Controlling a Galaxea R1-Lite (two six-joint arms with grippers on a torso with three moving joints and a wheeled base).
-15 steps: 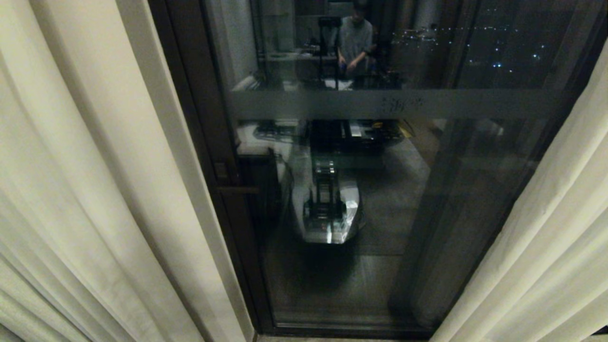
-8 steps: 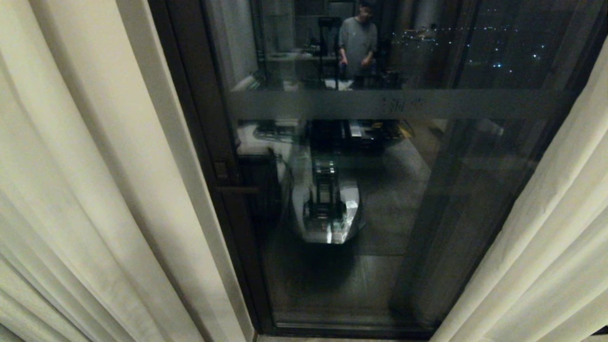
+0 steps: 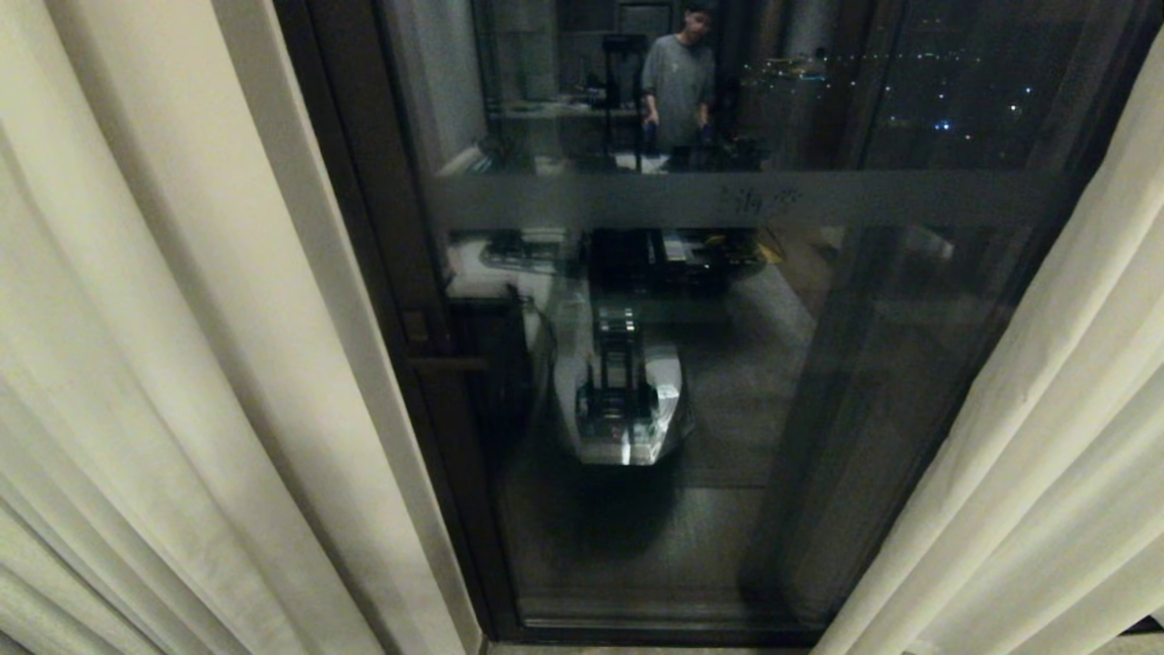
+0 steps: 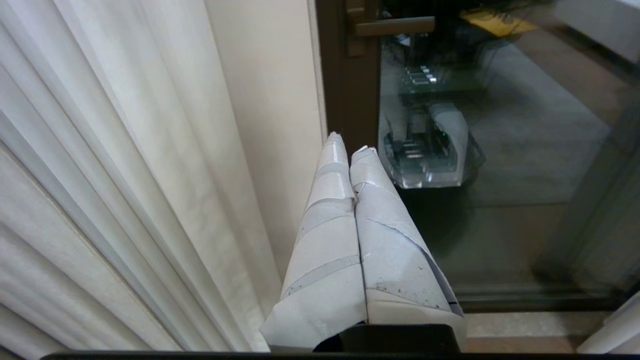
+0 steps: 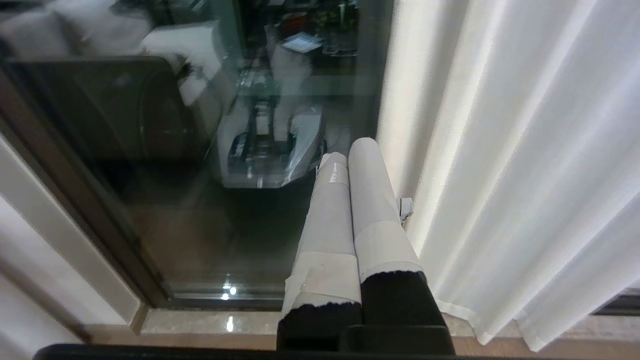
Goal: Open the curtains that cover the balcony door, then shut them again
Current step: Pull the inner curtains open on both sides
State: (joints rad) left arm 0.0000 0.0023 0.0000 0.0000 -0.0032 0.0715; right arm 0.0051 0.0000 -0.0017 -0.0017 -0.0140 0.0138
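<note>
Curtains (image 4: 125,175) beside left tool (image 4: 348,142), untouched

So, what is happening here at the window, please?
The robot faces the balcony door, whose glass shows between the curtains, drawn apart to both sides. Nothing is being handled: the left gripper and right gripper are shut and empty, each beside a curtain panel. A person is reflected in the glass.

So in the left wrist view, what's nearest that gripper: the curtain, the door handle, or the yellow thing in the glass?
From the left gripper:
1. Curtain, right beside the gripper.
2. Door handle, further ahead on the dark frame.
3. Yellow thing, farthest, only a reflection in the glass.
</note>
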